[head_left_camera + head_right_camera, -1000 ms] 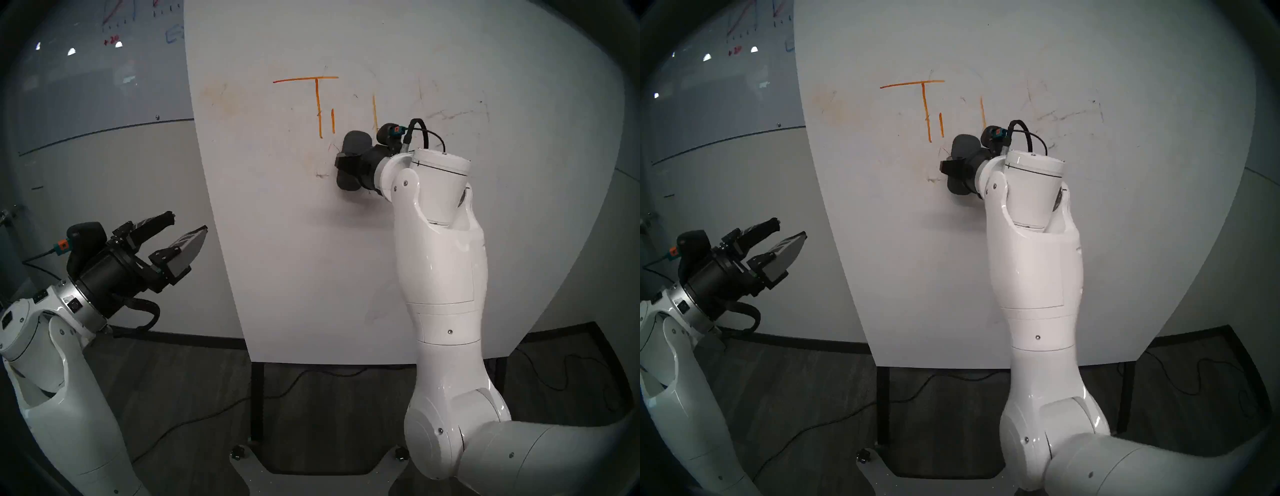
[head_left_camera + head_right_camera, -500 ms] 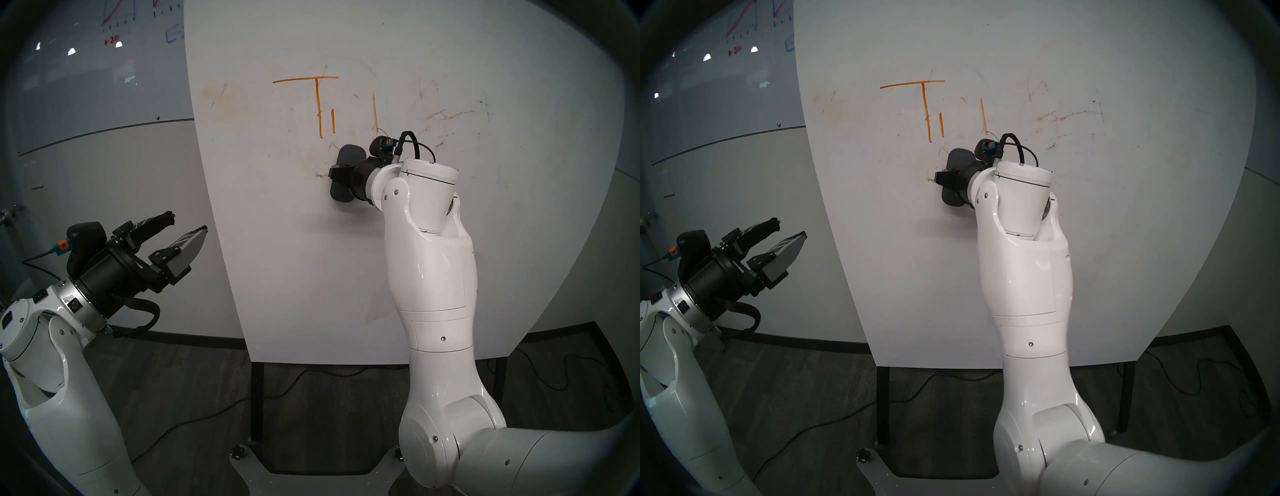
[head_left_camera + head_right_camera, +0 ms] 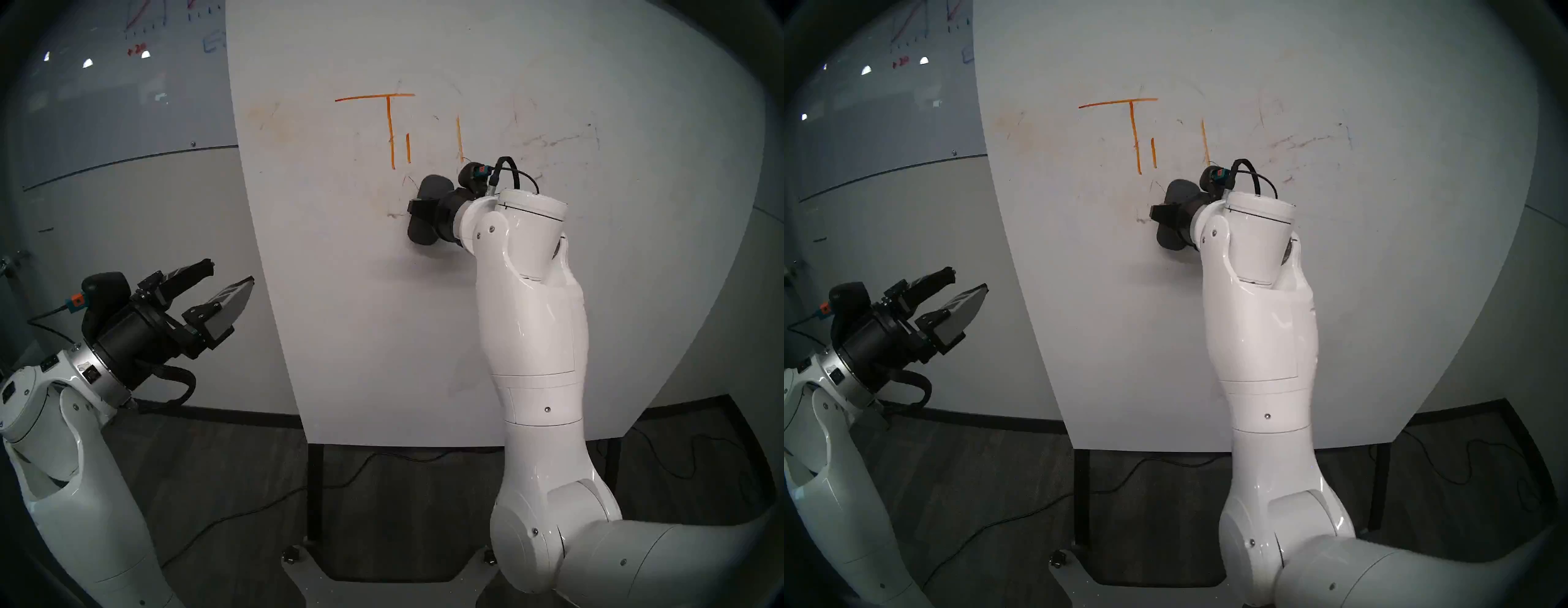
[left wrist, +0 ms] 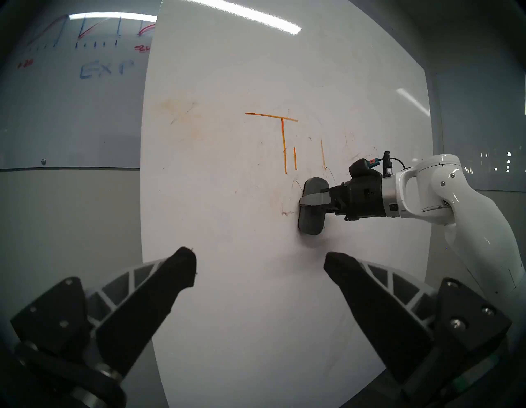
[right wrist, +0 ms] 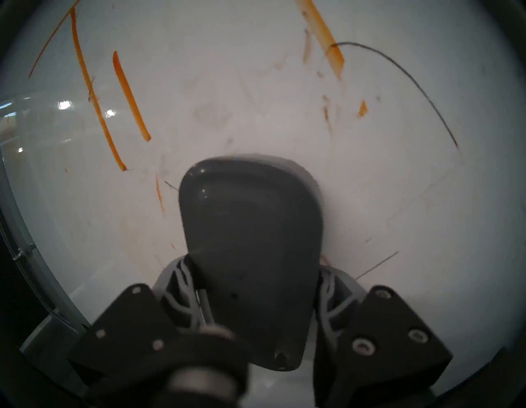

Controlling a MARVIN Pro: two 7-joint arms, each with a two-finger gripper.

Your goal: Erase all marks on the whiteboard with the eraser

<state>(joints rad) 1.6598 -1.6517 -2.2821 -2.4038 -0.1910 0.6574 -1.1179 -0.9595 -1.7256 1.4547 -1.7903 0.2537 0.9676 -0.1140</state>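
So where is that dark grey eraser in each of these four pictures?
Head left: eraser, centre, upper half, below the orange letters.
Head right: eraser, centre, just under them.
Left wrist: eraser, right of centre.
Right wrist: eraser fills the middle.
Shared landmark: the orange letters.

- Even, rather dim indoor light; ceiling strips glare on the whiteboard (image 4: pixel 256 71) in the left wrist view.
- A soft shadow falls below the eraser (image 4: pixel 311 205).
- All views bend at the edges inside a dark rim.
- The right wrist view is blurred, especially low down near its gripper (image 5: pixel 256 287).
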